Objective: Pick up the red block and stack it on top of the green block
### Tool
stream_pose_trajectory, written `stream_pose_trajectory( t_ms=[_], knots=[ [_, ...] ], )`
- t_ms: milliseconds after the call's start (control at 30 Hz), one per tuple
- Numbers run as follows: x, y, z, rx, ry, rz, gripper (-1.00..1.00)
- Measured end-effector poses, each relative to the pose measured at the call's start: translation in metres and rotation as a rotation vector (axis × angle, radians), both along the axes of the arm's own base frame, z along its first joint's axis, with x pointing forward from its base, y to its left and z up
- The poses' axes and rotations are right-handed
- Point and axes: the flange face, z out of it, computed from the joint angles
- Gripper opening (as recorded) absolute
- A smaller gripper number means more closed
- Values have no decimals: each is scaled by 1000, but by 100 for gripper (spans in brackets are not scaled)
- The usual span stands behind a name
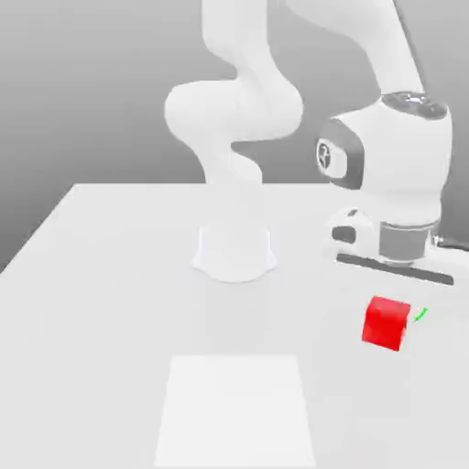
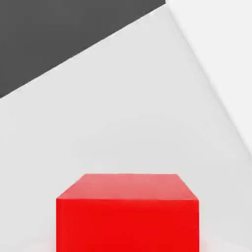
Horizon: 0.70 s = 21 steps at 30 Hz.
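The red block (image 1: 385,322) is a small bright red cube held above the white table (image 1: 110,275), at the exterior view's right. My gripper (image 1: 392,286) hangs straight above it, hand pointing down, and is shut on the red block. In the hand view the red block (image 2: 128,211) sits very close, with its top face and one side showing. Just past the red block's far right edge, a thin sliver of the green block (image 1: 420,316) peeks out; the rest of it is hidden.
The arm's round white base (image 1: 234,252) stands at the table's middle back. A paler white rectangle (image 1: 236,412) lies flat on the table near the front. The table's edge meets a dark background (image 2: 59,34) in the hand view.
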Motion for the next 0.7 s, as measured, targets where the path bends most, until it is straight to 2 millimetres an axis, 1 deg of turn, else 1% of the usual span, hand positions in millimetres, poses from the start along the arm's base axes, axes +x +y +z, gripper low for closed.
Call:
stream_pose_trajectory(
  t_ms=[100,233,333,400,433,500,700],
  knots=[
    [-35,29,5,0,2,18,-100],
    [-91,64,6,-13,5,62,-100],
    [-135,82,1,-31,5,96,-100],
    [-164,90,-4,-46,2,117,-100],
    [-170,91,-7,-51,0,121,-100],
    [-174,92,-13,-57,-5,125,-100],
    [-174,93,-32,-65,-13,126,-100]
  ],
)
